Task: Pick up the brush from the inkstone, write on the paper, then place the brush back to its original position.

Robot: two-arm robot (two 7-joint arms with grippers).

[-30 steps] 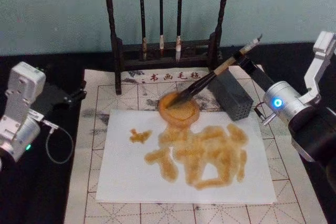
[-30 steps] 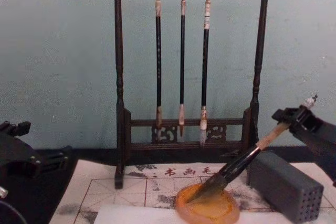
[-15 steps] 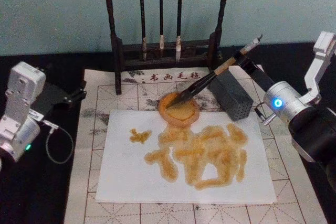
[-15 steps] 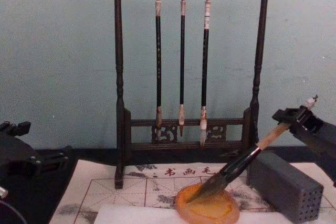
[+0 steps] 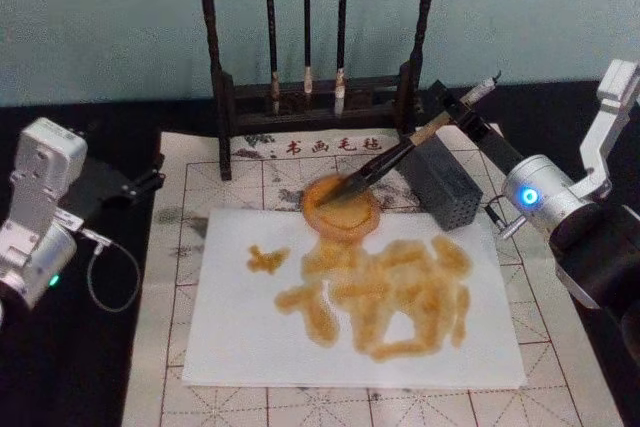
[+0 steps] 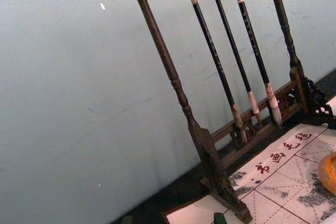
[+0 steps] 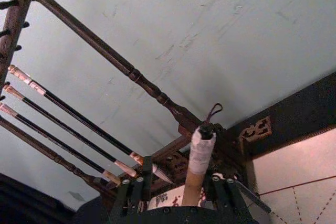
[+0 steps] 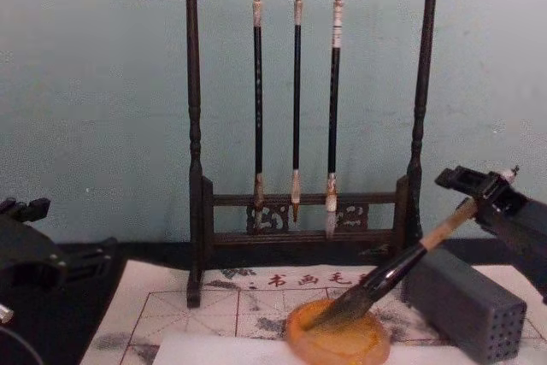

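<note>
Head view: right gripper (image 5: 452, 112) is releasing the brush (image 5: 395, 155) near its capped end, fingers opening around the handle; bristles are resting in the inkstone (image 5: 341, 205). Left gripper (image 5: 140, 184) is idling well left of the inkstone, fingers open.

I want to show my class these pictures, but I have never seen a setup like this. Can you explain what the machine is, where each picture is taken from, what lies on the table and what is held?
It is a robot with two arms. Pictures come from its head, its chest and each wrist. The right gripper is letting go of the brush, whose tip rests in the orange inkstone. In front lies the paper, covered with amber strokes. Behind stand a rack of thin brushes and a grey block. The left gripper is parked at the left.
</note>
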